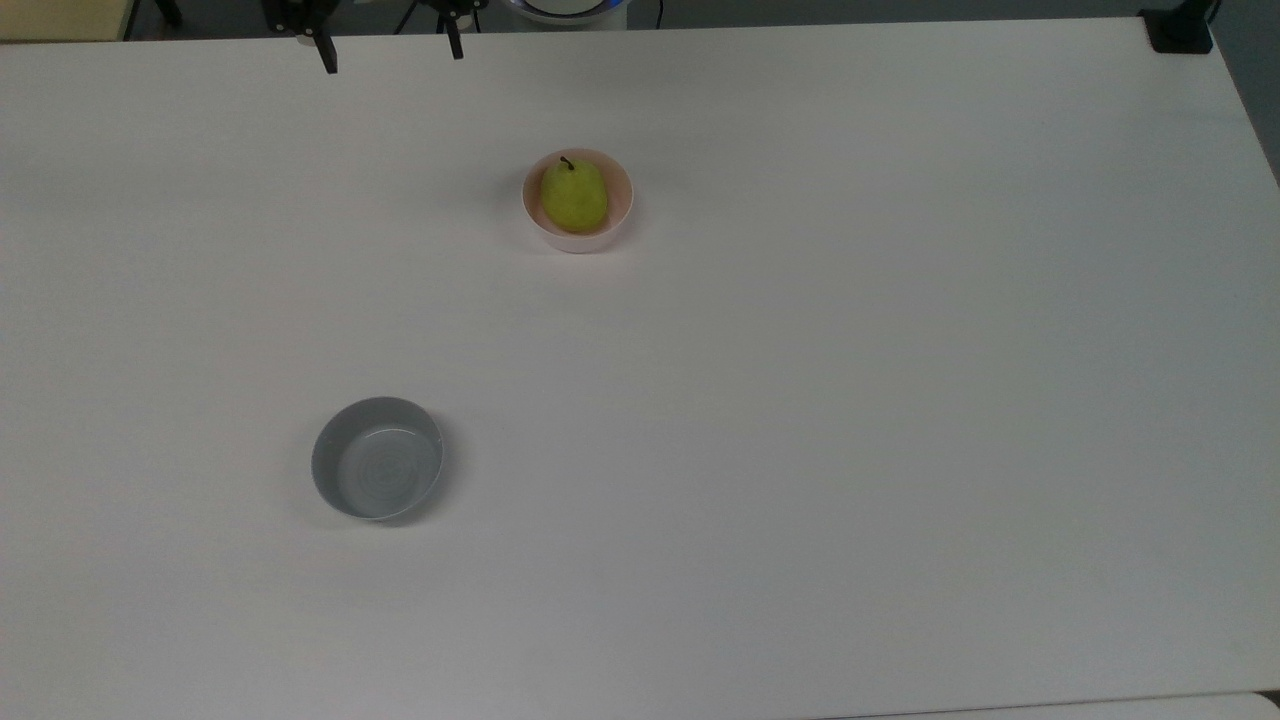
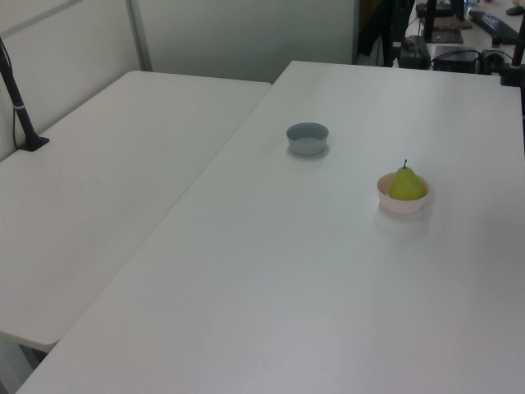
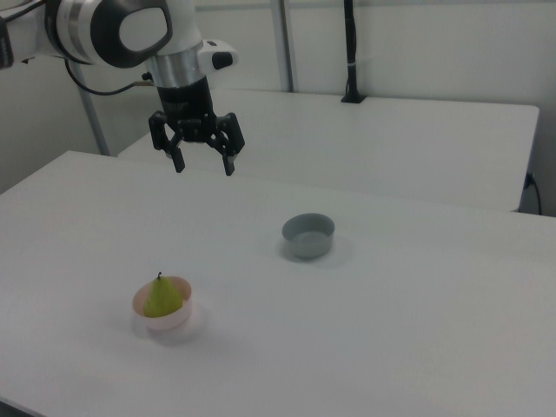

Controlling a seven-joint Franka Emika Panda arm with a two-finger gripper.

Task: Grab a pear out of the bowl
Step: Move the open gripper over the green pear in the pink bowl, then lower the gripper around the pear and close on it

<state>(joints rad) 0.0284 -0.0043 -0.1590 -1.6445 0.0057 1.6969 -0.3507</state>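
The pear [image 1: 574,196] was seen sitting upright, stem up, in the pink bowl [image 1: 612,226] on the white table [image 1: 800,400], toward the top view's far edge. The gripper [image 3: 204,167] was held high above the table with its fingers [image 3: 229,162] spread wide and nothing between them, well apart from the bowl and, in the right view, up and to the right of it. A grey bowl [image 1: 377,470] stood well apart, nearer the top view's left.

Yellow-green pear [image 1: 574,196], pale pink bowl [image 1: 616,222], grey bowl [image 1: 376,457], white table [image 1: 800,400]
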